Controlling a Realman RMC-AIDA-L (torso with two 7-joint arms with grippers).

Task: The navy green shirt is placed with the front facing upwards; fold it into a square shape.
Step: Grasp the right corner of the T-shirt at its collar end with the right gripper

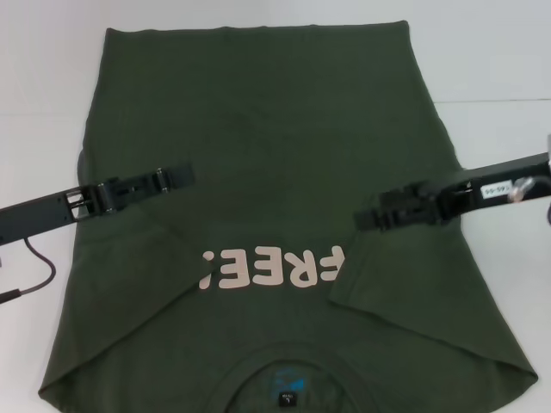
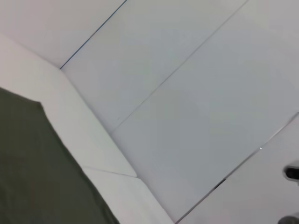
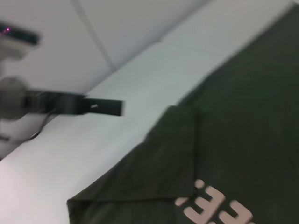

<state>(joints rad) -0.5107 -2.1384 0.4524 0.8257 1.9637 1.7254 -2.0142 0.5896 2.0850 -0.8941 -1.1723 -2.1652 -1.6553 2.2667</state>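
The navy green shirt (image 1: 267, 155) lies flat on the white table, collar and label (image 1: 287, 397) nearest me, and the pale letters "FREE!" (image 1: 271, 268) read upside down. Both its side parts are folded inward, and the right flap (image 1: 405, 275) covers the end of the lettering. My left gripper (image 1: 176, 177) reaches in from the left, low over the left part of the shirt. My right gripper (image 1: 368, 218) comes in from the right, just over the inner edge of the right flap. The right wrist view shows the shirt (image 3: 233, 140) with a folded corner, and the left wrist view shows one edge of the shirt (image 2: 37, 177).
The white table (image 1: 482, 69) shows on both sides of the shirt and beyond its far hem. A dark cable (image 1: 34, 275) hangs off the left arm beside the shirt's left edge. The left arm (image 3: 88, 105) shows far off in the right wrist view.
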